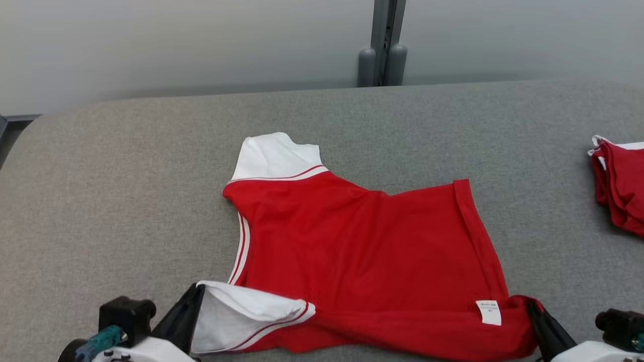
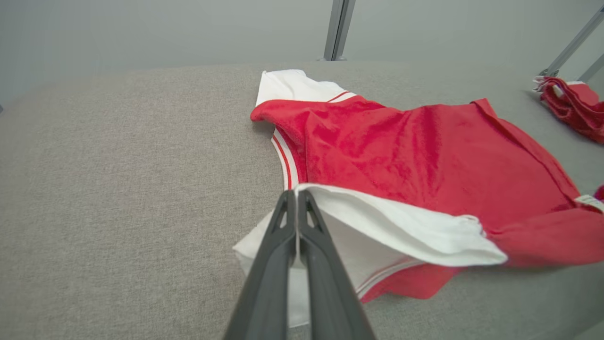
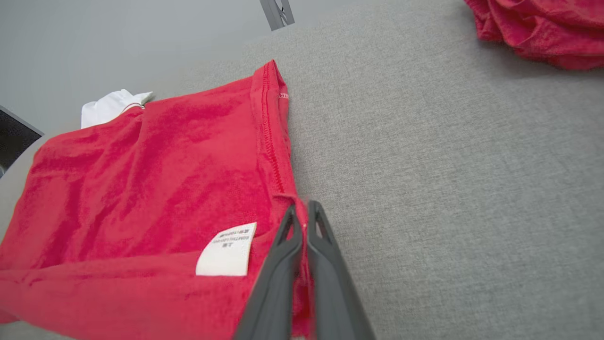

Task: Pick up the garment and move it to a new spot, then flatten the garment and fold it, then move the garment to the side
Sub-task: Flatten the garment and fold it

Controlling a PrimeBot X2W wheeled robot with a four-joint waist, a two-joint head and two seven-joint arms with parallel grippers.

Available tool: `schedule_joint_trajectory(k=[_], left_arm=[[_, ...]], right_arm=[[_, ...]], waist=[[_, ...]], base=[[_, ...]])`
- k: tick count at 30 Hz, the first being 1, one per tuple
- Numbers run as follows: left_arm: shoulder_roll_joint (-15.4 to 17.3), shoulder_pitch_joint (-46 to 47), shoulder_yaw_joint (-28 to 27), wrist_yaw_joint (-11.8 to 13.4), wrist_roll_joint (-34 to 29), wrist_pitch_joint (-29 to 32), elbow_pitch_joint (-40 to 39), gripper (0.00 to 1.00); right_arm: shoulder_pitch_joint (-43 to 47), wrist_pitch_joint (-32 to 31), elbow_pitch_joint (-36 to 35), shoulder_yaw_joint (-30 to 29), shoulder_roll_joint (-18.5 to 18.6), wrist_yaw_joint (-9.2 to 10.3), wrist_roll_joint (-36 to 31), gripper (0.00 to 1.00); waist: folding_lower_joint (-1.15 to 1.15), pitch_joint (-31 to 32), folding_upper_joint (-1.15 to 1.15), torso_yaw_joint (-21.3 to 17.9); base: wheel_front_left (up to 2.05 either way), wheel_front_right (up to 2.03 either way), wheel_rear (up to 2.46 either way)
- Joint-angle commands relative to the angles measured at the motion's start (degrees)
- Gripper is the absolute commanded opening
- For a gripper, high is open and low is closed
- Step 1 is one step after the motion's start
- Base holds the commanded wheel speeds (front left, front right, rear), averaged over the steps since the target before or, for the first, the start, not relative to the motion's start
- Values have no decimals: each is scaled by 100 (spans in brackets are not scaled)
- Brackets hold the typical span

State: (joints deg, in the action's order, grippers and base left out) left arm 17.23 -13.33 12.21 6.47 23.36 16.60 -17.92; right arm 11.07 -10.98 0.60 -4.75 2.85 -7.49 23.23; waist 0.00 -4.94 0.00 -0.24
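Now, head view: the red garment [image 1: 362,241] lay spread on the grey bench [image 1: 126,201], between the two grippers and reaching away ahead of them. The left gripper [image 1: 197,289] was clamped on the edge of the near white sleeve [image 1: 241,314], which stood lifted off the bench. The right gripper [image 1: 532,305] was clamped on the garment's near hem corner. A white label [image 1: 488,312] sat just left of its fingers. The far white sleeve [image 1: 274,158] lay flat, ahead of the left gripper. A red pile [image 1: 621,186] lay ahead and to the right of the right gripper, well apart from the garment. A grey post [image 1: 382,45] stood behind the bench's far edge.

Left wrist view: both fingers were pressed together, with the sleeve's white edge pinched at their tips. The sleeve opening gaped to the right of the fingers, and the red body ran on ahead and to the right. A striped trim [image 2: 285,163] lay just ahead of the fingertips. Grey bench cloth showed to the left.

Right wrist view: the fingers were pressed tight together with red fabric caught between them. The stitched hem [image 3: 271,137] ran straight ahead from the tips. The label lay just left of the fingers, its print too small to read. The garment body lay to the left and the bench to the right.
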Motion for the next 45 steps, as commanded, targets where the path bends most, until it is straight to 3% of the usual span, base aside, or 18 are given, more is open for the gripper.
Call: schedule_joint_trajectory(k=[1, 9, 10, 11, 12, 13, 14, 15, 16, 28, 37, 45], left_arm=[[23, 379, 29, -134, 37, -64, 315, 0], [-162, 1395, 158, -588, 131, -635, 1739, 0], [-182, 1454, 170, -612, 131, -700, 1855, 20], [-195, 1493, 179, -639, 120, -771, 1963, 65], [-208, 1529, 180, -643, 101, -846, 2049, 100], [-208, 1529, 180, -643, 101, -846, 2049, 100], [-241, 1549, 161, -640, 110, -934, 2116, 100], [-262, 1538, 135, -628, 125, -1033, 2170, 100], [-287, 1516, 112, -602, 126, -1150, 2205, 100], [-720, 996, -378, -220, 24, -2985, 2134, 100], [-772, 453, -572, -3, -343, -3169, 2003, 100], [-764, 297, -580, 10, -491, -3178, 2003, 100]], right_arm=[[-238, 93, 213, 69, 19, 0, 36, 0], [-886, 716, 1071, 349, 22, 0, 7, 0], [-940, 824, 1102, 369, 21, 0, 5, 0], [-977, 885, 1160, 398, 21, 0, 4, 0], [-1004, 975, 1186, 453, 18, -1, -34, 9], [-1004, 975, 1186, 453, 18, -1, -34, 9], [-1036, 1067, 1192, 477, 18, -1, -25, 35], [-1046, 1140, 1200, 497, 25, 0, -40, 80], [-1040, 1218, 1187, 542, 42, -1, -72, 100], [-869, 2105, 645, 543, 163, -1, -561, 100], [-504, 2068, 440, 543, 128, -1, -782, 100], [-355, 2012, 400, 495, 105, -1, -777, 100]], waist=[[0, -272, 0, -4], [0, -540, 0, -37], [0, -545, 0, -40], [0, -546, 0, -45], [0, -545, 0, -52], [0, -545, 0, -52], [0, -539, 0, -57], [0, -525, 0, -61], [0, -503, 0, -64], [0, -15, 0, -67], [0, 400, 0, -84], [0, 505, 0, -42]], base=[[0, 0, 0], [0, 0, 0], [0, 0, 0], [0, 0, 0], [0, 0, 0], [0, 0, 0], [0, 0, 0], [0, 0, 0], [0, 0, 0], [0, 0, 0], [0, 0, 0], [0, 0, 0]])
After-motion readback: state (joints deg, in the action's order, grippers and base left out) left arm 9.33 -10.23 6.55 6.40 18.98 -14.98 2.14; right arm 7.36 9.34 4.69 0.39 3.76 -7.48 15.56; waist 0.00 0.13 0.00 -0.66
